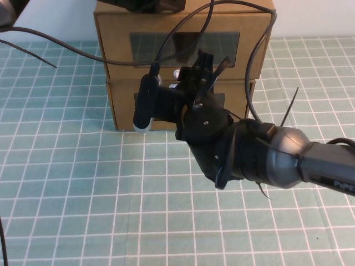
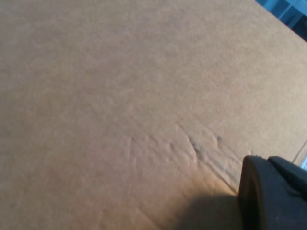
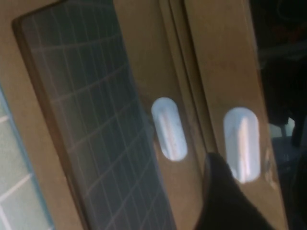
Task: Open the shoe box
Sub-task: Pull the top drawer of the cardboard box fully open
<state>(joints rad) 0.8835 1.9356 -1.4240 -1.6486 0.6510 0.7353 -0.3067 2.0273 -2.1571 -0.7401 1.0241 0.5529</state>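
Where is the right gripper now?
High view: the right gripper is mid-table, at the front of the two stacked shoe boxes, reaching in from the right. The left gripper is above them.

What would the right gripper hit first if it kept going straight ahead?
Probably the cardboard front of the stacked boxes, near the oval holes; how close is unclear. The right gripper faces it; the left gripper is above a box top.

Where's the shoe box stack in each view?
High: shoe box stack top centre, left claw on top, right claw at its front.
Left wrist: bare cardboard fills it, left claw close.
Right wrist: windowed front, two oval holes.
Shared: seam between boxes, high and right wrist.
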